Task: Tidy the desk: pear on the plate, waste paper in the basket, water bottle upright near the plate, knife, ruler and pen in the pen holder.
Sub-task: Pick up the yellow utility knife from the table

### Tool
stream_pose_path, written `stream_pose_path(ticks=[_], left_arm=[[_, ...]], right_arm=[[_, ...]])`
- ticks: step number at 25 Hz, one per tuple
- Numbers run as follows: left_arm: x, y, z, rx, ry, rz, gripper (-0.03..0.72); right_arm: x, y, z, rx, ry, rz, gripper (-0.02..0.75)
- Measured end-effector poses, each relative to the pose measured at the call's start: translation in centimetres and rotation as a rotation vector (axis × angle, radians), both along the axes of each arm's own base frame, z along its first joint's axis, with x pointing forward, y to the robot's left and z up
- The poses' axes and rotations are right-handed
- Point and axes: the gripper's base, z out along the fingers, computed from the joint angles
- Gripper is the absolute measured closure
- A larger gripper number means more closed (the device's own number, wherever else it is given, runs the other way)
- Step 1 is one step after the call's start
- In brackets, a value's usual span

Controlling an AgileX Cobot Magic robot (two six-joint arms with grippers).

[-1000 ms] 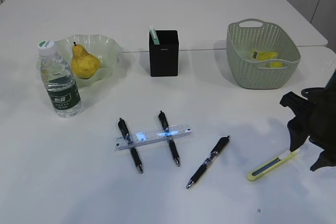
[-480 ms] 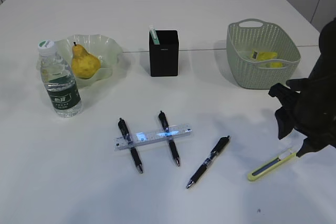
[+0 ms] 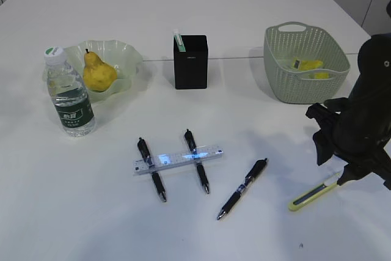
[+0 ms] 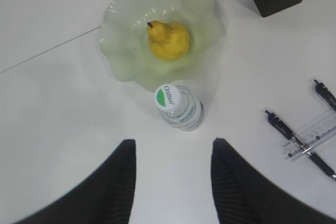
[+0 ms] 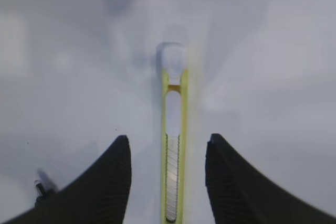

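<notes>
A yellow utility knife (image 3: 316, 193) lies flat on the table at the right; in the right wrist view the knife (image 5: 174, 150) runs lengthwise between my open right gripper's (image 5: 168, 142) fingers, untouched. The right gripper (image 3: 333, 157) hangs just above it. The yellow pear (image 3: 98, 71) sits on the pale green plate (image 3: 125, 53); the water bottle (image 3: 69, 97) stands upright beside it. A clear ruler (image 3: 178, 159) lies across two black pens (image 3: 151, 169) (image 3: 197, 161); a third pen (image 3: 242, 188) lies to their right. The black pen holder (image 3: 190, 62) stands at the back. My left gripper (image 4: 173, 142) is open, above the bottle (image 4: 179, 108).
A green woven basket (image 3: 278, 71) at the back right holds yellow paper (image 3: 308, 65). A green item sticks out of the pen holder. A seam between two tables runs behind the plate and holder.
My right arm has moved left and toward the back over the knife's end. The knife, pens, ruler, bottle and pear have not moved.
</notes>
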Motion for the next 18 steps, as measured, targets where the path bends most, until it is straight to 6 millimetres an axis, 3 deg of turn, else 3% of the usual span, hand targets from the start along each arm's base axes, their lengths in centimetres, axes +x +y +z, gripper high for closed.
stream_pose_path(ticks=[18], left_arm=[[0.0, 0.0, 0.0, 0.0, 0.0, 0.0, 0.361]], right_arm=[[0.2, 0.0, -1.3, -0.006, 0.035, -0.006, 0.364]])
